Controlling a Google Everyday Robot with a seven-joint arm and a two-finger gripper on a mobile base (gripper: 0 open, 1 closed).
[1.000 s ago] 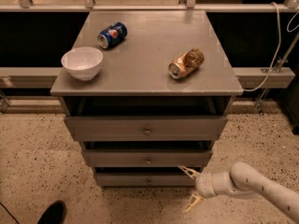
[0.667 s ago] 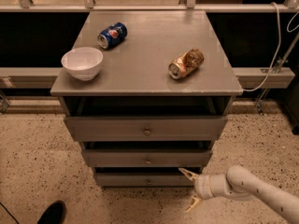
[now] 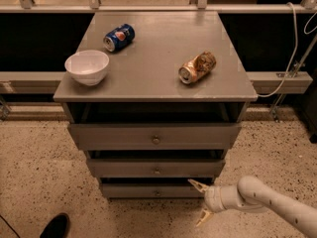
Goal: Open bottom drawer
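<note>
Bottom drawer [image 3: 129, 191]: lowest and slimmest of three grey fronts under the bench [image 3: 163, 83], just above the speckled floor [image 3: 39, 157], seemingly shut or nearly so, with a small round knob [image 3: 157, 193] at its centre.

Pincer [image 3: 200, 202] low at the right end of that front, fingers spread wide apart, one tip up by the drawer's right corner, the other pointing down toward the floor, nothing between them. Not yet on the knob; well off to its right.

For a clean step, probably: slide left along the front until centred on the knob, hold at knob height, keep clear of the middle drawer [image 3: 124, 168] above, close around the knob rather than beside it, then pull straight out and level, without twisting. Worth watching: a small knob, easy to slip off; little room above the floor for the lower finger.

Arm [image 3: 252, 195] entering from the lower right, pale and tubular, bent near the wrist, lying low and reaching leftward, roughly level with the drawer.
</note>
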